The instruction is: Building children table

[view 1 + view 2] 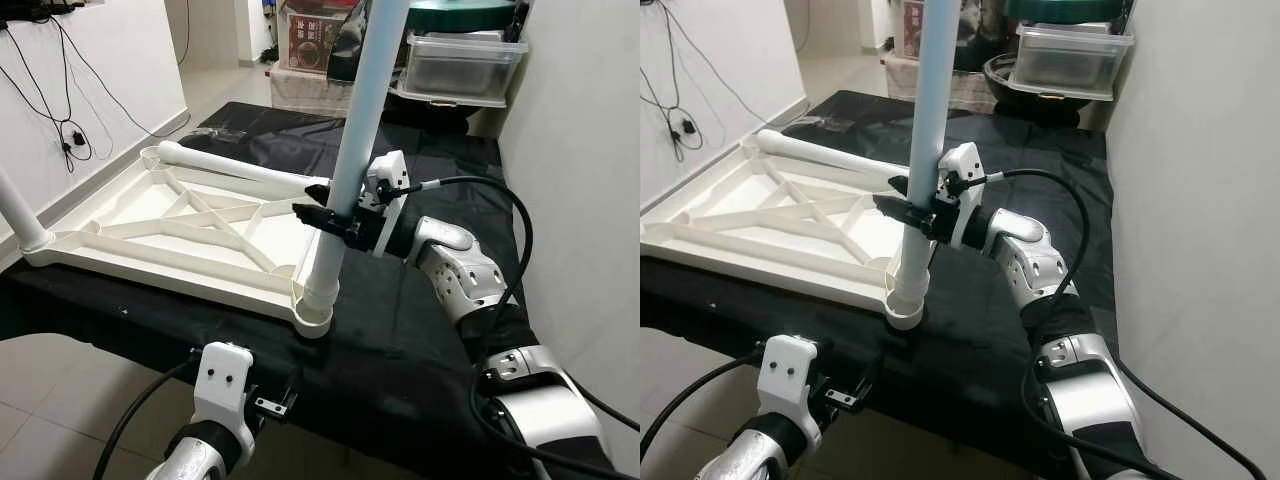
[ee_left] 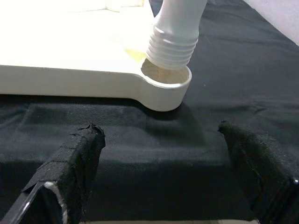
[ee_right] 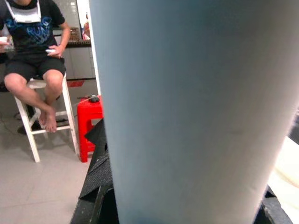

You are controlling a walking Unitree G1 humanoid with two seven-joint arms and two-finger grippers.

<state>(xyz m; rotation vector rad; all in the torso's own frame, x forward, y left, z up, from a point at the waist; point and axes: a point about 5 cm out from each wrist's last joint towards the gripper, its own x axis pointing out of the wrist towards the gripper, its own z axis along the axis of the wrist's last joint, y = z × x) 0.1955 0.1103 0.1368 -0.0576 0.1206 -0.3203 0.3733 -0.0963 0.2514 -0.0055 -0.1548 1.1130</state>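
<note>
A white children's table top (image 1: pixel 190 235) lies upside down on a black cloth, ribs facing up. A white table leg (image 1: pixel 352 150) stands nearly upright, its threaded end (image 2: pixel 172 44) resting in the near right corner socket (image 2: pixel 166 86). My right gripper (image 1: pixel 322 208) is shut on that leg about halfway up; the leg (image 3: pixel 196 107) looms close in the right wrist view. Another leg (image 1: pixel 20 215) stands at the near left corner, and a third leg (image 1: pixel 235 168) lies across the far side. My left gripper (image 2: pixel 163 158) is open, low, just in front of the socket, holding nothing.
The black cloth (image 1: pixel 420 330) covers the work surface, whose front edge is near me. A white wall (image 1: pixel 590 150) runs close on the right. Plastic bins (image 1: pixel 460 62) stand behind. A seated person (image 3: pixel 32 42) and a red stool (image 3: pixel 88 126) appear in the right wrist view.
</note>
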